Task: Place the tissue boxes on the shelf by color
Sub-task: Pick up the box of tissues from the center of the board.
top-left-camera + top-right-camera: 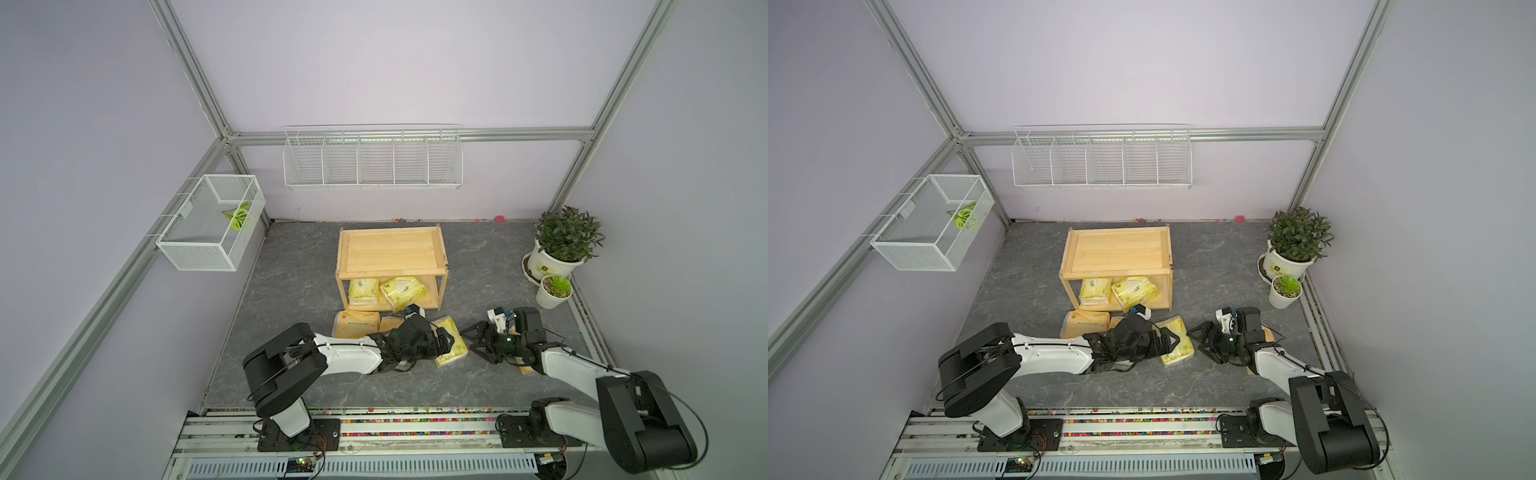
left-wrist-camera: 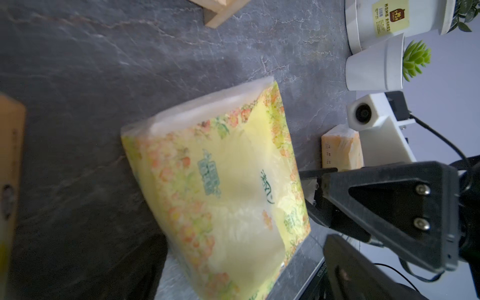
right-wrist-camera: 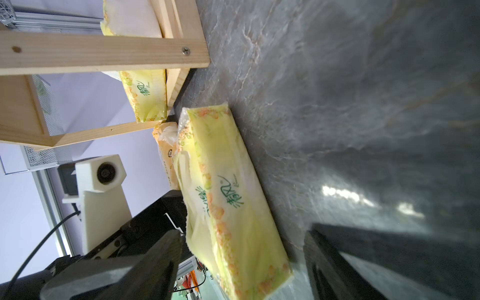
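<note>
The wooden shelf (image 1: 390, 253) stands mid-table, with two yellow-green tissue boxes (image 1: 363, 289) (image 1: 403, 291) on its lower tier and nothing on its top board. A third yellow-green box (image 1: 453, 343) lies on the table in front. My left gripper (image 2: 244, 272) straddles it, open, with a gap at one finger. My right gripper (image 3: 244, 259) is open at the same box's other end, a gap showing on both sides. An orange box (image 1: 355, 324) lies left of the left gripper. Another (image 1: 390, 322) is half hidden behind it. A third orange box (image 2: 340, 148) sits under my right arm.
Two potted plants (image 1: 561, 245) (image 1: 555, 291) stand at the back right corner of the table. A white wire divided rack (image 1: 372, 160) hangs on the back wall. A white mesh basket (image 1: 208, 224) hangs on the left wall.
</note>
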`<state>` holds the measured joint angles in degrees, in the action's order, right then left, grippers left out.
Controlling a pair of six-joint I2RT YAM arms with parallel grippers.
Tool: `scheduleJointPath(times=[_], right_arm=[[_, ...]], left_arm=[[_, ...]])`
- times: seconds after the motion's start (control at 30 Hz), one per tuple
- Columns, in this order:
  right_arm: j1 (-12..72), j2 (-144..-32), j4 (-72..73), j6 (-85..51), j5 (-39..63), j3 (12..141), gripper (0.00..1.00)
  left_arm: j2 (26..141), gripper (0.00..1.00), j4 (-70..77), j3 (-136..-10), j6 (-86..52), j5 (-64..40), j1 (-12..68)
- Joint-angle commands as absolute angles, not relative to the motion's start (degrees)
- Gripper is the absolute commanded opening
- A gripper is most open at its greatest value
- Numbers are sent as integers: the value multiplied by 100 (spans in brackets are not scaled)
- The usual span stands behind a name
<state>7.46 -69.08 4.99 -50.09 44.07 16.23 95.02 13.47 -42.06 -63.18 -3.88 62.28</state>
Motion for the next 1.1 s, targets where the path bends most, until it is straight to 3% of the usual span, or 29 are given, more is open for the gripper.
scheduleJointPath(times=[0.0, 0.13, 0.57, 1.07], right_arm=[[747, -6701, -484, -4800, 3983, 1508, 80], [747, -6717, -669, -4618, 3946, 1547, 80], [1160, -7746, 829, -4679, 4813, 1283, 80], [1280, -8562, 3983, -6231, 5625, 699, 78]], left_arm=[[9365, 100, 1256, -4057, -6302, -198, 6155], [9422, 100, 1326, -4021, -6302, -203, 6060], [9917, 100, 1641, -4383, -6302, -536, 6062], [10051, 100, 1850, -4281, -6448, -510, 6237]])
